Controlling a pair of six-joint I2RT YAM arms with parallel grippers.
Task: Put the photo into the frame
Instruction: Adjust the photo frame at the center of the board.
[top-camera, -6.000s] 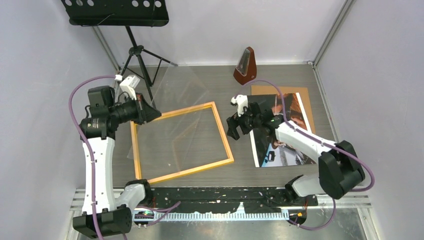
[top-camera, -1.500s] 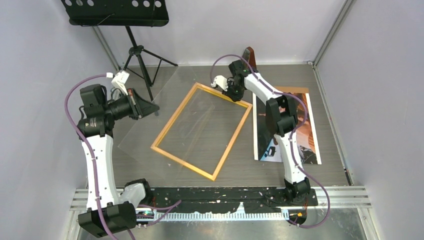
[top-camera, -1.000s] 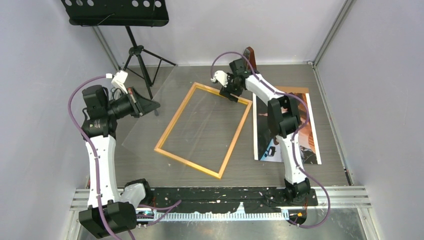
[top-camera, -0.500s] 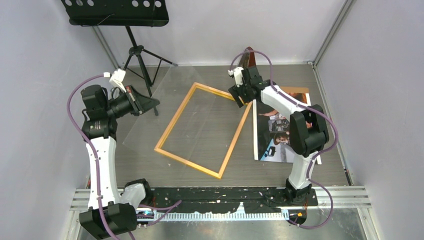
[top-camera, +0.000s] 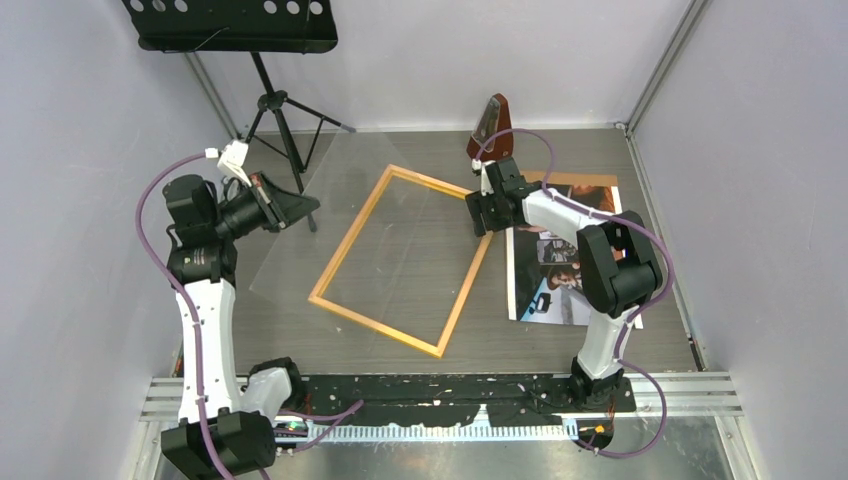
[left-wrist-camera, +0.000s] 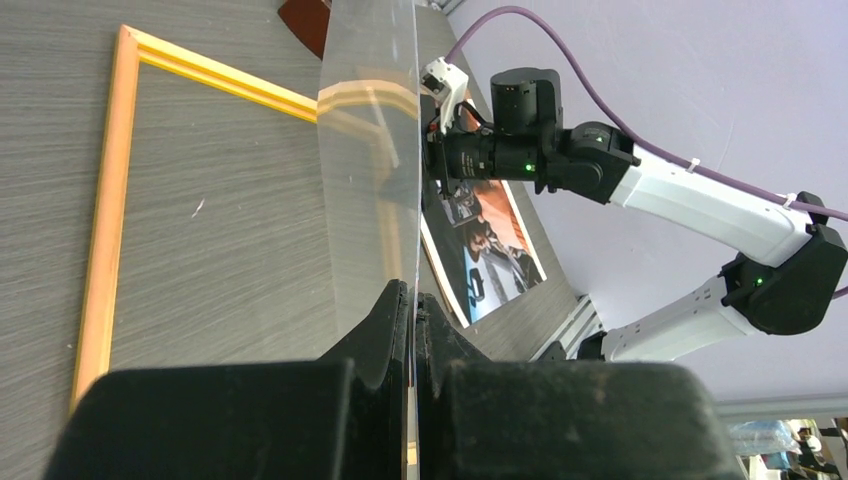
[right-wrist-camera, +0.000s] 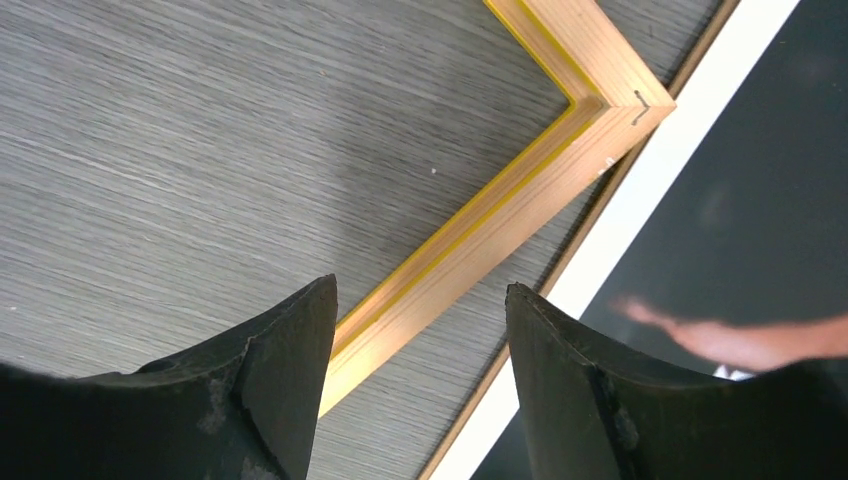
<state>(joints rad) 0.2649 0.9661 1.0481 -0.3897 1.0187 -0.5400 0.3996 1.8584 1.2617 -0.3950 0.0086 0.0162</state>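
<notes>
Frame lies flat in the middle of the tabletop, skewed, nothing in it yet. Photo lies face up at the frame's 3 o'clock on a brown backing sheet, partly hidden under the right arm. The frame's 2 o'clock corner sits just beside the photo's white border. Whether it touches the backing's edge I cannot tell.

Right end effector hovers over that corner with its fingers spread wide, gripping nothing. The frame strip, tabletop, backing edge and the photo's white border show below the gap. Left end effector, at the frame's 10 o'clock, is clamped tight on the edge of a clear sheet, which is raised on edge and bowing.

Likely trouble from here:
- The photo is glossy and lies flat on the backing, so there is no lip to catch. Fingers may skid over it, crease the border, or lift the backing along with it.
- With the frame corner this close to the photo's edge, a low approach could knock the frame further askew — and dragging the print over could snag it on that corner.
- The clear sheet is held by one edge only. It flexes, so it could slip out or swing into the frame or the right arm if either arm crosses the middle.
- A metronome stands at 12 o'clock near the right arm's reach, so a wide swing could tip it.
</notes>
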